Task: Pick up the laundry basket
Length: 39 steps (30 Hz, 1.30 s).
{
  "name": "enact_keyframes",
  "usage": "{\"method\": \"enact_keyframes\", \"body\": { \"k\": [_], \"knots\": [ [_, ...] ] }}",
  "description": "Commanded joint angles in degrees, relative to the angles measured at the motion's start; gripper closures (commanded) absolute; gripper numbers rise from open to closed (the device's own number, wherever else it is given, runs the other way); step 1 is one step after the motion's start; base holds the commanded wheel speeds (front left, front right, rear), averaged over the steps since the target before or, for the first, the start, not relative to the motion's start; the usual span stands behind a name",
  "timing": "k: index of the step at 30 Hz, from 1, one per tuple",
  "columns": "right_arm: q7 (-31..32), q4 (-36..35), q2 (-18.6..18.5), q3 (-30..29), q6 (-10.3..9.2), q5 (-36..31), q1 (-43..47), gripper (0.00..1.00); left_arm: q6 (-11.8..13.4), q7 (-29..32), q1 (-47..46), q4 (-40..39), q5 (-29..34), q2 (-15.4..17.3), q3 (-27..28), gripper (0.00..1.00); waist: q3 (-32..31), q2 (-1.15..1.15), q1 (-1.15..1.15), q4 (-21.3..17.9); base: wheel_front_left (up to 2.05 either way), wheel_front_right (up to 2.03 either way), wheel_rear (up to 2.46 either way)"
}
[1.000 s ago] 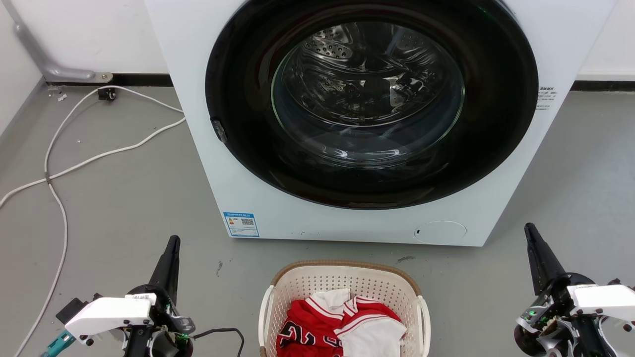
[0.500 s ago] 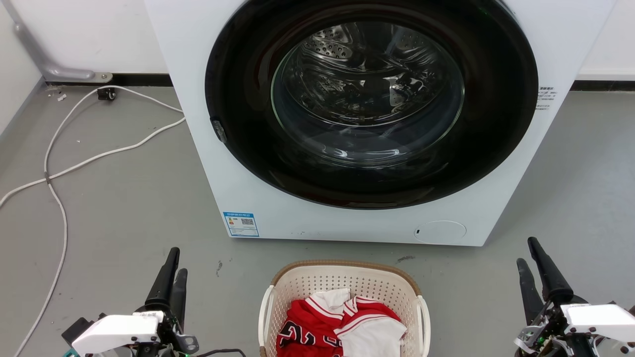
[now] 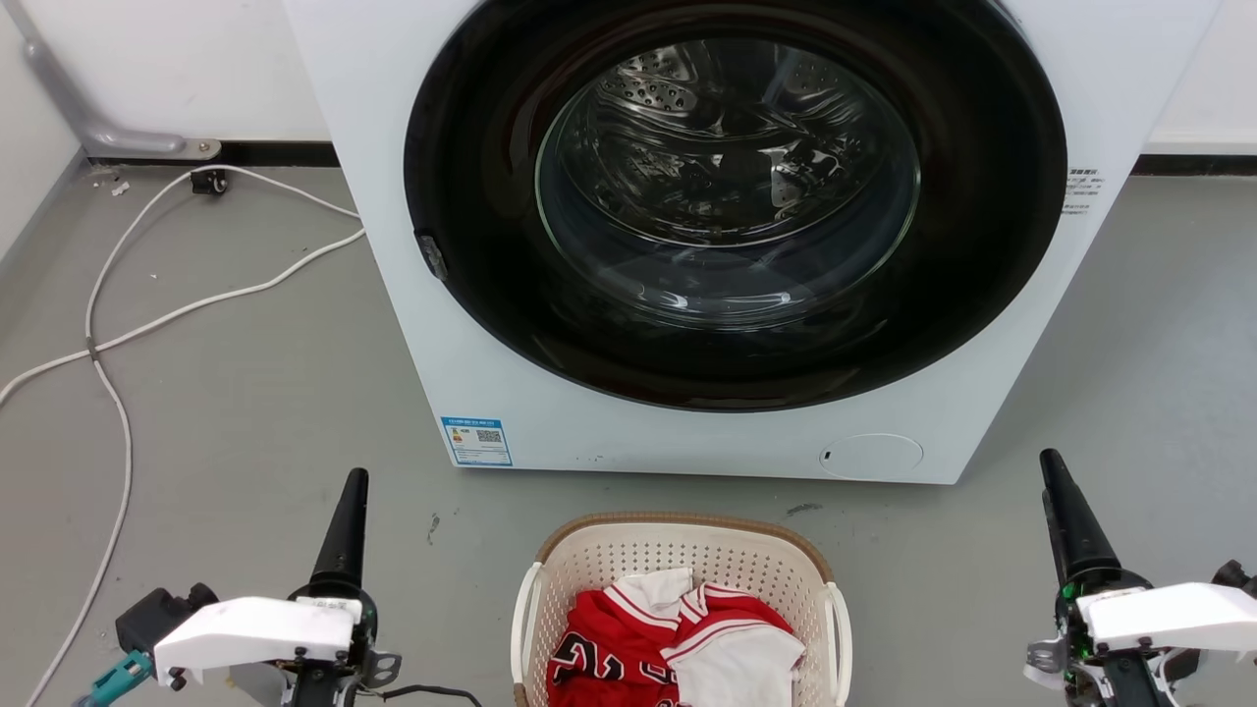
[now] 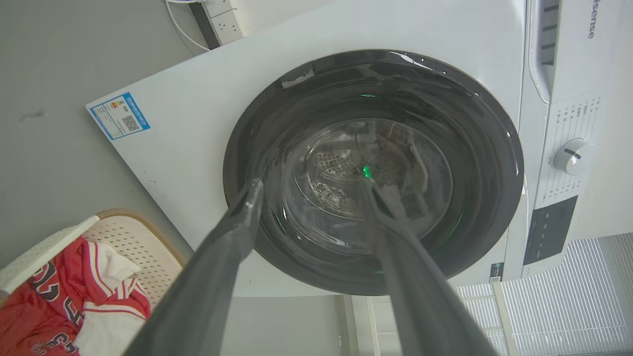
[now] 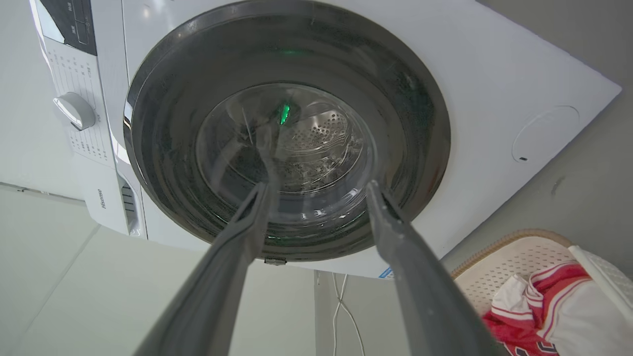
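While the basket [image 3: 722, 558] sits on the floor [image 3: 245, 393] just in front of the washer [image 3: 471, 334], red/white clothes [image 3: 628, 648] inside, L gripper [image 4: 311, 183] & R gripper [image 5: 316, 187] flank it w/o touching, both w/ jaws apart.

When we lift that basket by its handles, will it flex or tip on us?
Probably stiff: the laundry basket looks like moulded perforated plastic, so it should hold shape. Likely light, holding just red-and-white clothes. Lifted by one side handle alone, it would probably tilt.
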Motion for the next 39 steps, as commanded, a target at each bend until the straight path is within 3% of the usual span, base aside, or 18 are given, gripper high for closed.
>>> {"method": "enact_keyframes", "body": {
  "k": [1, 21, 39],
  "knots": [
    [-0.57, -1.55, -0.15, 0.31, 0.0, -2.42, -0.29, 0.0, 0.31, -0.49, -0.77, -1.43, 2.18, 0.16, -0.36, 0.0, 0.02, 0.0, 0.0, 0.0, 0.0, 0.0, 0.0],
    [-4.99, -4.66, -0.15, 3.66, 0.0, -30.51, 1.42, 0.0, 4.68, -4.91, -0.47, -1.95, 25.56, 0.2, -5.0, 0.0, 0.53, 0.0, 0.0, -0.09, 0.0, 0.0, 0.0],
    [-8.3, -5.72, -0.15, 5.37, 0.0, -47.26, 2.47, 0.0, 6.68, -8.21, -0.34, -1.66, 39.27, 0.23, -7.3, 0.0, 1.26, 0.0, 0.0, 0.19, 0.0, 0.0, 0.0]
  ]
}}
